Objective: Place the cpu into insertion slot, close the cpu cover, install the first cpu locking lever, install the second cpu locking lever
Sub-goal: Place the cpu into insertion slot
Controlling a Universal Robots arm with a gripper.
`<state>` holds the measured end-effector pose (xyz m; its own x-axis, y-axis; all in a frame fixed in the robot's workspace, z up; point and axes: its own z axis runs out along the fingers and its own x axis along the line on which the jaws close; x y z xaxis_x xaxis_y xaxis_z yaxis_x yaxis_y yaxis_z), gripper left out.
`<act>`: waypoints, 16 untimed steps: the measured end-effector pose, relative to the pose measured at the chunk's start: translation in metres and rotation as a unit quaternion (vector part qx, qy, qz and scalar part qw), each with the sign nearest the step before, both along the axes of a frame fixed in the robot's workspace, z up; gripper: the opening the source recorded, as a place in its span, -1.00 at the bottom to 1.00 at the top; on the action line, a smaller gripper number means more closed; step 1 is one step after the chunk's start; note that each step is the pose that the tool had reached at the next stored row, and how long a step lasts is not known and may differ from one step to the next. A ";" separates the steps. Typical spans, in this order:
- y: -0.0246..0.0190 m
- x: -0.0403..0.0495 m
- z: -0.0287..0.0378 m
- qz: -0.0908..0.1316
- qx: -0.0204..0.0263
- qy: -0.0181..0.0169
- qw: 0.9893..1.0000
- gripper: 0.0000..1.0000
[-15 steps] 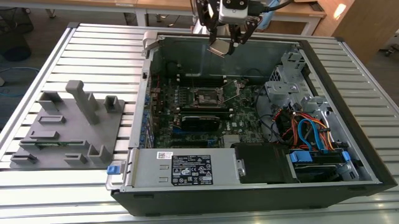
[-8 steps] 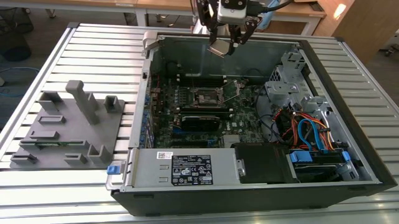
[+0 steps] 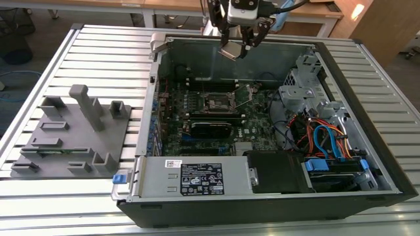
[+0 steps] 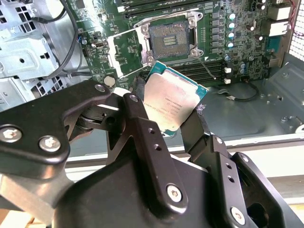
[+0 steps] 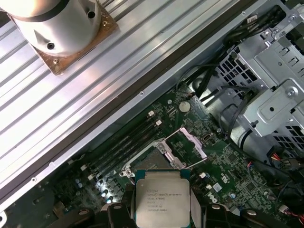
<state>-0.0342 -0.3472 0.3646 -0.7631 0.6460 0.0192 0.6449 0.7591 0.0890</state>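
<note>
Exterior view: at the exterior view's left a grey fixture block [image 3: 72,132] rests on the slatted table [image 3: 98,49]. Further right, inside the open computer case [image 3: 262,206], the insertion slot [image 3: 220,102] lies uncovered (its cpu cover [image 3: 248,94] stands open). Well above it, the gripper [image 3: 241,43] clamps the tilted cpu [image 3: 231,51] between its fingers.

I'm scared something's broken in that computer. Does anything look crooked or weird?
Nothing looks broken. The cpu sits tilted in the pincer, up over the computer case rather than in the insertion slot, which lies bare with its cpu cover flipped open.
</note>
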 end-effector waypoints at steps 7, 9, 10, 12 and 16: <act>0.0000 0.0000 -0.0001 -0.013 0.000 0.000 1.000 0.08; 0.0000 0.0000 -0.0001 -0.017 0.000 0.000 1.000 0.08; 0.0000 0.0000 -0.0001 -0.019 0.000 0.000 1.000 0.08; 0.0000 0.0000 -0.0002 -0.022 0.000 0.000 1.000 0.08; 0.0000 0.0000 -0.0002 -0.030 0.000 0.000 1.000 0.08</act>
